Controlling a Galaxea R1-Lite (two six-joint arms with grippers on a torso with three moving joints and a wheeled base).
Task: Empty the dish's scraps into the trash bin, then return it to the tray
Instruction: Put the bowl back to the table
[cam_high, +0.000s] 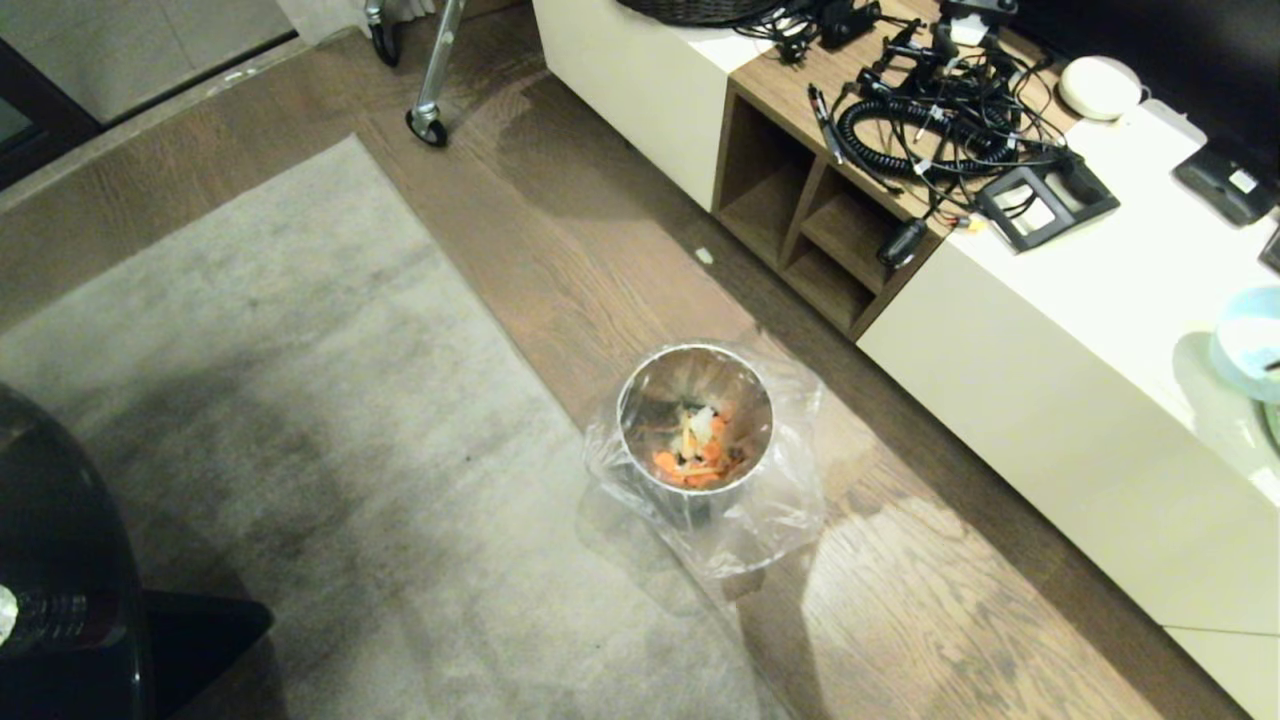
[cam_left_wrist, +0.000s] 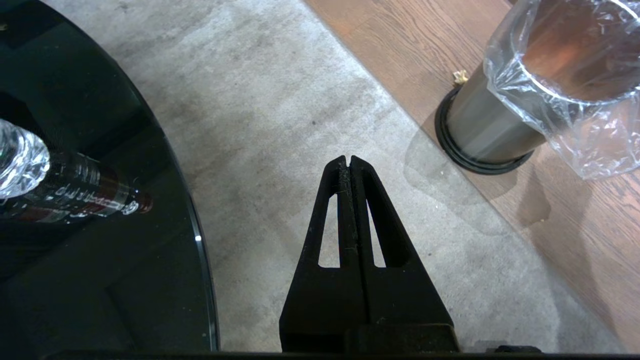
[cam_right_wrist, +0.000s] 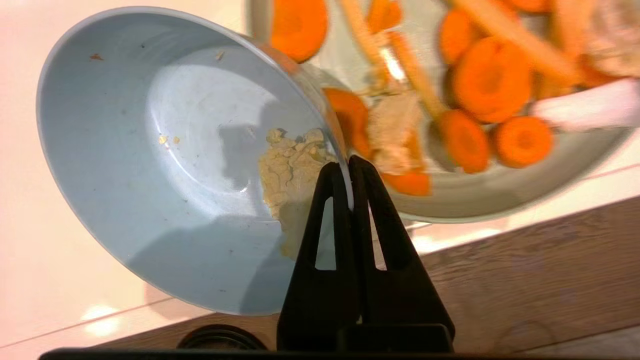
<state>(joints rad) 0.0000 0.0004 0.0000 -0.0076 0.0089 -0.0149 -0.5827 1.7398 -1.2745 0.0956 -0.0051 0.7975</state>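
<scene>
Right pincer (cam_right_wrist: 350, 165) pinches pale-blue dish (cam_right_wrist: 150, 150), yellowish residue (cam_right_wrist: 287, 165) inside.

We see the trash bin (cam_high: 695, 430) standing on the wooden floor (cam_high: 930, 610), just right of the rug (cam_high: 300, 420), with the scraps (cam_high: 697, 447) lying inside it. To its right runs the low cabinet (cam_high: 1060, 400), with a tangle of cables (cam_high: 940, 120) on top toward the back. The dish (cam_high: 1250, 343) sits above the cabinet's top at our far right; at the right wrist we find its rim pinched between the right gripper (cam_right_wrist: 348, 167) fingers, beside a plate (cam_right_wrist: 480, 190) carrying more food. The glass table (cam_high: 60, 560) lies at our left.
</scene>
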